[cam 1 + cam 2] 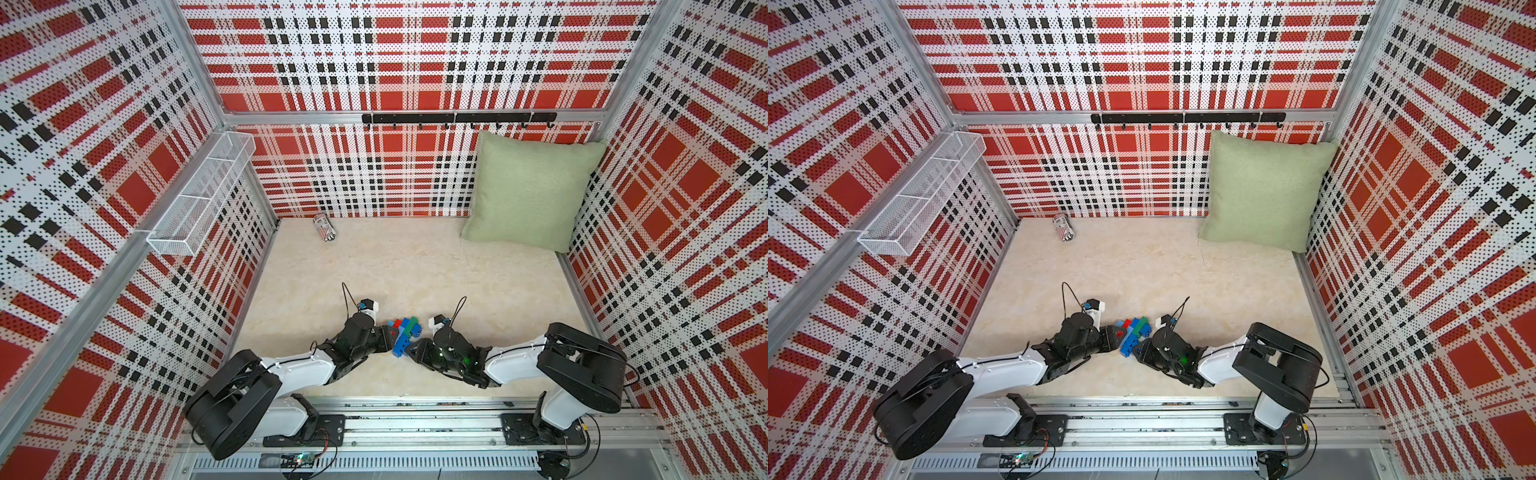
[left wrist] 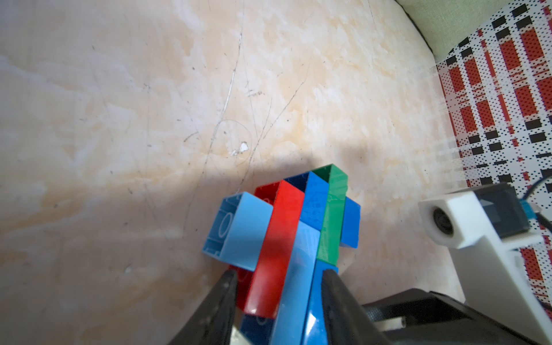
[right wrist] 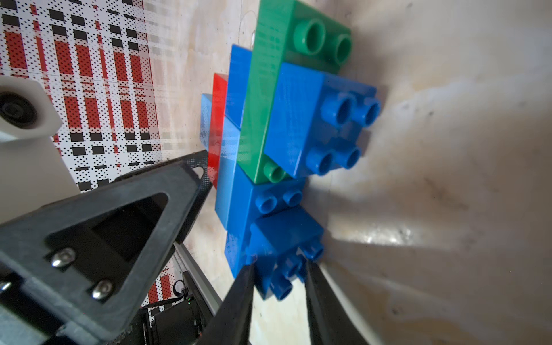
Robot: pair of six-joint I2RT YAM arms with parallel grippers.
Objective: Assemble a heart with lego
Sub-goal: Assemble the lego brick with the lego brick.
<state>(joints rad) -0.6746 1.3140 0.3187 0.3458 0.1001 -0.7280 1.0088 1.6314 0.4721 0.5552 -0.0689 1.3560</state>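
Here one heart (image 1: pixel 405 332) sits between two hands, midway along the counter's (image 1: pixel 415 266) front edge. The left hand (image 2: pixel 279 274) is part open around its one red strip (image 2: pixel 277 233) and a blue strip (image 2: pixel 298 283); the right hand (image 3: pixel 279 265) pinches one small blue brick (image 3: pixel 280 239) at its tip.

- High overhead, both top views show you the whole scene, looking steeply down on the surface (image 1: pixel 415 270).
- Your left wrist camera peers close along the left gripper (image 2: pixel 279 276) at the heart (image 2: pixel 286 215).
- Your right wrist camera, behind the right gripper (image 3: pixel 279 267), faces the same heart from the opposite side, equally close.
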